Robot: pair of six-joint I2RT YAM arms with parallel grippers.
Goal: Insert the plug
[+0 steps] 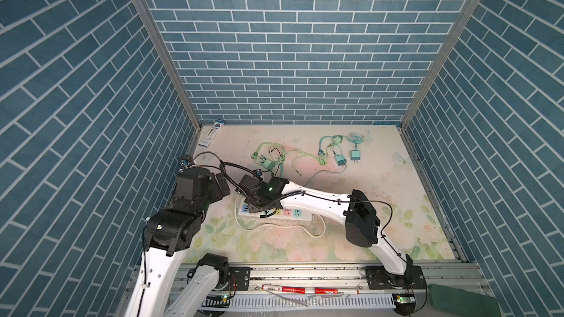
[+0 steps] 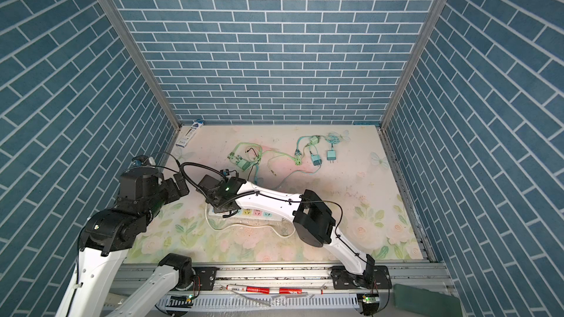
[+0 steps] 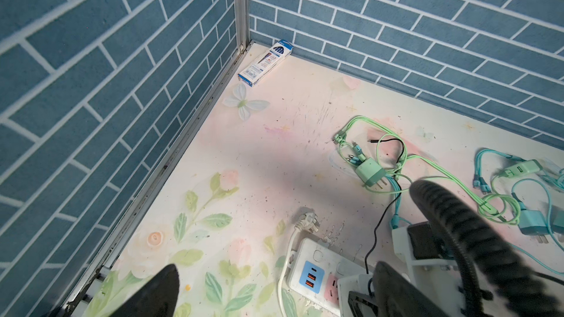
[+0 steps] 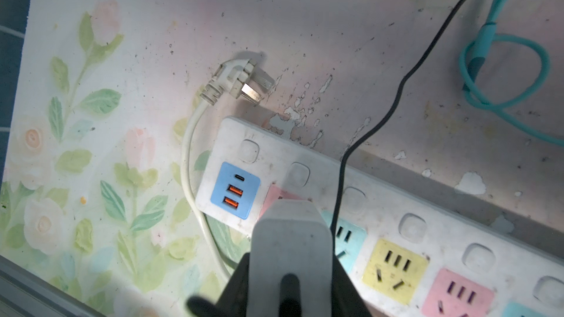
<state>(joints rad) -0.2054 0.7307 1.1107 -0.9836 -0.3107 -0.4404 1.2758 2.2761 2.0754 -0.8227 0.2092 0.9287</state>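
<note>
Blue brick-pattern walls [image 1: 274, 41], floral tabletop [image 1: 366, 154], plug [image 4: 290, 239] at power strip [image 4: 381, 205]

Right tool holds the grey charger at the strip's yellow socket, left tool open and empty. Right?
Not yellow. The right wrist view shows the grey charger in the right tool at the pink socket beside the blue USB panel; the left tool is open and empty.

You're working in a robot lab cell dressed up as a room. Flat panels [image 1: 290, 56] printed with blue brick close it in on the left, right and far sides, joined by bare aluminium posts [image 1: 164, 56]. The counter [image 1: 366, 154] wears a scuffed floral print. Along its near edge runs an aluminium rail [image 1: 305, 272] carrying the arms' black mounting plates [image 1: 241, 279], with a slotted cable duct [image 1: 305, 301] nearer still.
</note>
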